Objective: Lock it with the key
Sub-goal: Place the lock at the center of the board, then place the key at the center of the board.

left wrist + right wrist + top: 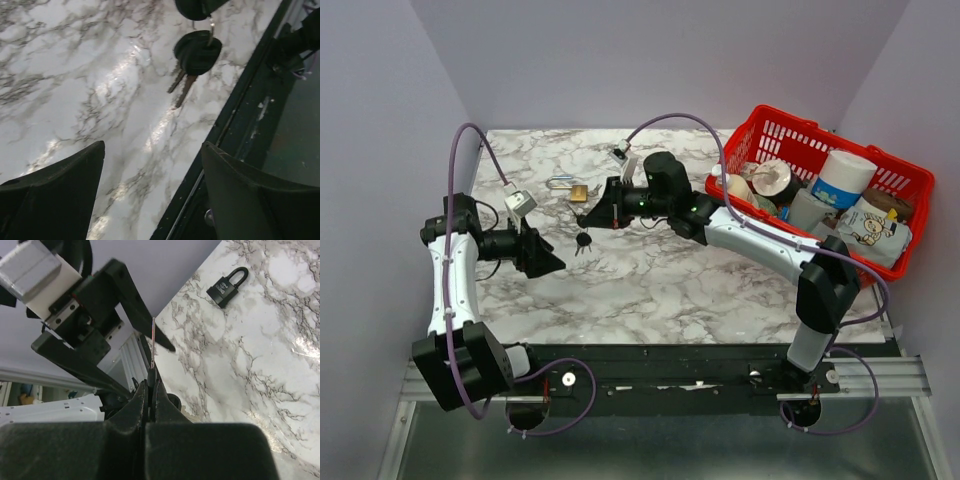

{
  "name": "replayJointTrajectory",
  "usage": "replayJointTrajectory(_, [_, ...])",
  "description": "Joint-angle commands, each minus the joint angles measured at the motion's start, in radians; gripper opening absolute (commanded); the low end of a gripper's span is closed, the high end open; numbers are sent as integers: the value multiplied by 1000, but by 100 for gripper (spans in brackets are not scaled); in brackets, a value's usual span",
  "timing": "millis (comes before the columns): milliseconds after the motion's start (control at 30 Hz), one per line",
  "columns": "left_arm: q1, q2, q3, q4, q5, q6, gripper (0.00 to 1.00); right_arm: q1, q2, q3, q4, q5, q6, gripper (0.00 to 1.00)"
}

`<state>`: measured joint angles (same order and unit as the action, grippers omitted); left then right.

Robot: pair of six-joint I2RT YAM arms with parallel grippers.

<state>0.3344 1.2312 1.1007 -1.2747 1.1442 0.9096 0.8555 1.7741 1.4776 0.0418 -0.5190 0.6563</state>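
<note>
Two pincers meet over the surface (650, 280): the right pincer (150, 382) is clenched on a key (151, 345), spares (196, 52) dangling, and the left pincer (152, 150) gapes released just beside them. The padlock (572, 190) lies loose, apart from both. Unheld, it'll likely skid when the key pushes in.

A white, grey-veined marble tabletop (650, 285) fills the middle of the overhead view, with pale lavender walls (650, 60) behind it. At the upper right, a red plastic basket (790, 132) sits at an angle. It holds a white tub with a blue label (845, 175), a grey cup (810, 208) and a cartoon-printed pouch (875, 232).
</note>
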Motion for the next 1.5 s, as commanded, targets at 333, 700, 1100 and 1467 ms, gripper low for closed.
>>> replayJointTrajectory(333, [-261,-421,-326,922,-145,-907,84,1,-5,-34,41,-79,66,1])
replayJointTrajectory(700, [-294,-406,-326,1058,-281,-1057,59,2,-15,-53,41,-73,69,1])
replayJointTrajectory(1100, [-320,-412,-338,983,-242,-977,53,2,-2,-36,40,-55,77,1])
replayJointTrajectory(1467, [-367,-389,-325,954,-294,-933,27,1,4,-28,40,-58,77,1])
